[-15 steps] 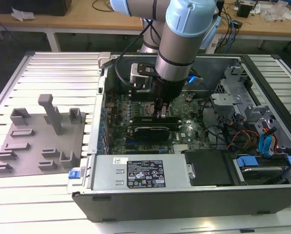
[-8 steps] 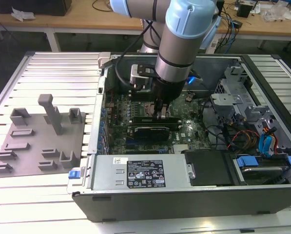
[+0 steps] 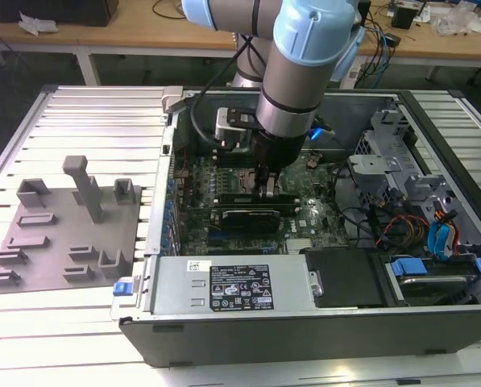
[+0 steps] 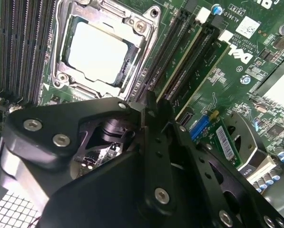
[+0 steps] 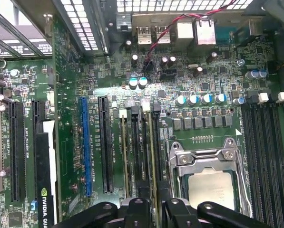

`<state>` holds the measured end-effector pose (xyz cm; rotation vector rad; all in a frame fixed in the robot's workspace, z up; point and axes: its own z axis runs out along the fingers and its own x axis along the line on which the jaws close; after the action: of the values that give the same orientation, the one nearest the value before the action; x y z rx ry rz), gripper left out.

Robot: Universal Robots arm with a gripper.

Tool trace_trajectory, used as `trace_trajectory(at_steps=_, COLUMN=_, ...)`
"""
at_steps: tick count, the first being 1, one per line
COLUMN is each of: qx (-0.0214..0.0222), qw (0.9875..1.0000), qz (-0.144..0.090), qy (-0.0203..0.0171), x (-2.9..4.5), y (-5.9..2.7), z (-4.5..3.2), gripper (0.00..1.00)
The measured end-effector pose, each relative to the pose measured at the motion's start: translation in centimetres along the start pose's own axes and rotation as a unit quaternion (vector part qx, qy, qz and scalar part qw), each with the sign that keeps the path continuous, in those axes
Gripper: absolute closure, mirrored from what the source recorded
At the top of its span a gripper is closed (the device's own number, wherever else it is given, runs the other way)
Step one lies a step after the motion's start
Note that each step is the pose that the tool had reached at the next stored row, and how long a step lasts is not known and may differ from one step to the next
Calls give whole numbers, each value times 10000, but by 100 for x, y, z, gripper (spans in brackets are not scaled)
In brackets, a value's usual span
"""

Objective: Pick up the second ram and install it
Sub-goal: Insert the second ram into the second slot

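Your work sits on a pale slatted metal counter point(image 3: 79, 121), with wooden benches behind it. In the exterior view you see one open black computer case point(image 3: 304, 322) and, on the exterior view's left, one grey plastic holder tray with upright posts point(image 3: 55, 234). The single grey and light blue arm point(image 3: 304, 72) reaches straight down into the case, and its black gripper point(image 3: 266, 192) is low over the green motherboard. Here the arm's bulk hides the memory slots under it.

In the second wrist view, the gripper point(image 4: 150, 107) covers the lower half of the picture. Its fingers point(image 4: 132, 108) stand together, clamped on the thin upper edge of the second ram point(image 4: 176, 64), a long, narrow green circuit-board stick that stands in a slot beside the silver processor socket point(image 4: 101, 52). A second such stick point(image 4: 201, 78) runs parallel, just beside it.

In the first wrist view, you see the same two sticks: the second ram point(image 5: 152, 152) runs in between the fingers point(image 5: 136, 211), the other stick point(image 5: 124, 156) nearby. The fingertips show at the picture's bottom centre. This view adds one long blue expansion slot point(image 5: 86, 147).
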<state>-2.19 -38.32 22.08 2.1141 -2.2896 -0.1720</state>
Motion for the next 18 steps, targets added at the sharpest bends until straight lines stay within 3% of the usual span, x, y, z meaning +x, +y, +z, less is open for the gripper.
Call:
trace_trajectory(at_steps=4, qx=3, qw=10000, qz=2, qy=16, x=-40, y=34, z=-320, gripper=82)
trace_trajectory(at_steps=5, qx=4, qw=10000, qz=3, qy=32, x=-52, y=40, z=-371, gripper=92)
trace_trajectory(at_steps=7, qx=4, qw=10000, qz=3, qy=42, x=-57, y=45, z=-430, gripper=92)
trace_trajectory(at_steps=9, qx=5, qw=10000, qz=4, qy=41, x=-57, y=46, z=-430, gripper=92)
trace_trajectory(at_steps=10, qx=75, qw=10000, qz=1, qy=38, x=-56, y=47, z=-432, gripper=92)
trace_trajectory(at_steps=11, qx=277, qw=9996, qz=-13, qy=21, x=-57, y=45, z=-430, gripper=92)
trace_trajectory(at_steps=12, qx=399, qw=9992, qz=-21, qy=10, x=-57, y=45, z=-428, gripper=92)
trace_trajectory(at_steps=14, qx=419, qw=9991, qz=-22, qy=7, x=-57, y=45, z=-427, gripper=92)
trace_trajectory(at_steps=18, qx=500, qw=9987, qz=-27, qy=3, x=-57, y=46, z=-428, gripper=92)
